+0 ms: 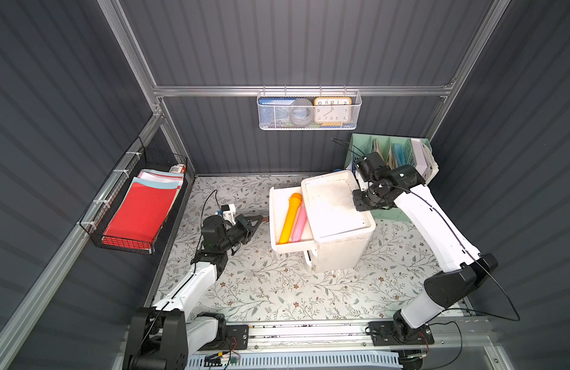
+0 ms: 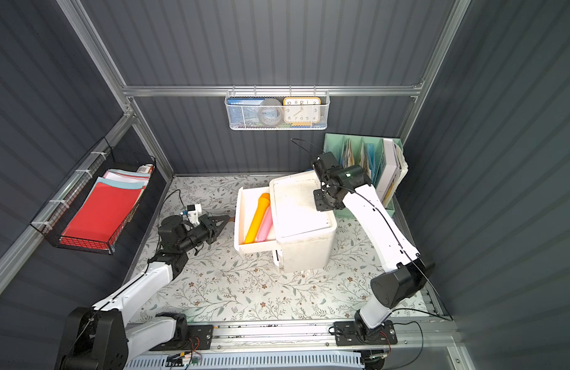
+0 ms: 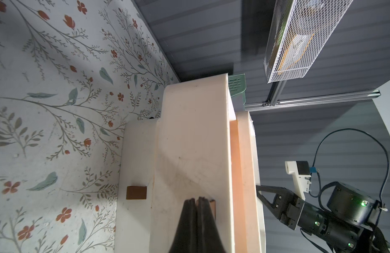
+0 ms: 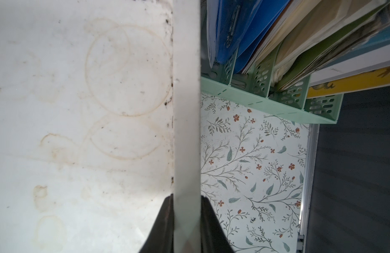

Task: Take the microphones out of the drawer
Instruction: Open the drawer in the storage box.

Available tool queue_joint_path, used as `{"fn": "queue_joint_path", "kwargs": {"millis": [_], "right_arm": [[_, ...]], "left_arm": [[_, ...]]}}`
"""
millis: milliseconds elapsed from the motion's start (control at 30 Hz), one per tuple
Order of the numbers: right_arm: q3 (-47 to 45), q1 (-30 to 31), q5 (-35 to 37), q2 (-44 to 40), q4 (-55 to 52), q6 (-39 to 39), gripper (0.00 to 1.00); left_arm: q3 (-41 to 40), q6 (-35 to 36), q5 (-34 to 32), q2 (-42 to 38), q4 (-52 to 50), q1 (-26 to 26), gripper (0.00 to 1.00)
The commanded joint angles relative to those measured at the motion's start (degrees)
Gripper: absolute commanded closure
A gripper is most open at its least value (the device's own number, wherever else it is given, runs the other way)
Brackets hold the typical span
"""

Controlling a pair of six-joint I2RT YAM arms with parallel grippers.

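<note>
The left arm stretches low from the near left, forearm almost level. Its left gripper (image 1: 260, 220) is pressed together on a small brown handle (image 3: 212, 206) on the front of the pulled-out white plastic drawer (image 1: 273, 221). The right arm arches in from the near right with its wrist bent down. The right gripper (image 4: 186, 200) pinches the raised right rim of the boxy white plastic cabinet (image 1: 336, 208), whose smooth top carries ring stains. One glossy orange-yellow microphone (image 1: 290, 219), a long cylinder with a rounded head, lies in the open drawer. It touches one pink tube (image 1: 299, 226) on its right. A second brown handle (image 3: 136, 192) sits on the lower drawer front, two in all.
</note>
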Motion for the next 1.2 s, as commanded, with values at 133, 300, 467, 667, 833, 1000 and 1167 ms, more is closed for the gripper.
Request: {"fn": "queue_joint_path", "kwargs": {"millis": [133,300,467,667,833,1000,1167], "right_arm": [[-1.28,-2.56,10.36,-3.54,0.71,-0.15,1.0],[-3.16,-2.54,7.88,-3.62,2.55,0.11,0.99],[-4.2,-2.59,6.05,-3.35,4.01,0.28,0.9],[-4.91,-2.57,3.33,-3.57,6.24,0.63,0.82],[-5.66,-2.55,1.27,-3.5,7.42,1.16,0.82],[-7.08,-2.62,0.35,-3.94,7.96,1.65,0.85],[-9.13,-2.55,0.24,-5.12,8.67,2.06,0.87]], "left_arm": [[2.03,4.01,-4.24,-0.57,-6.24,2.15,0.99],[3.74,6.22,-2.99,0.15,-7.59,2.16,0.64],[11.38,16.43,-3.68,0.55,-19.57,2.15,0.38],[24.19,29.97,-6.01,2.49,-32.67,2.06,0.36],[35.56,38.26,-6.71,6.66,-42.65,-0.4,0.35],[47.26,45.63,-13.52,11.63,-51.92,-6.7,0.36],[54.7,48.52,-15.33,16.95,-58.72,-10.31,0.4]]}}
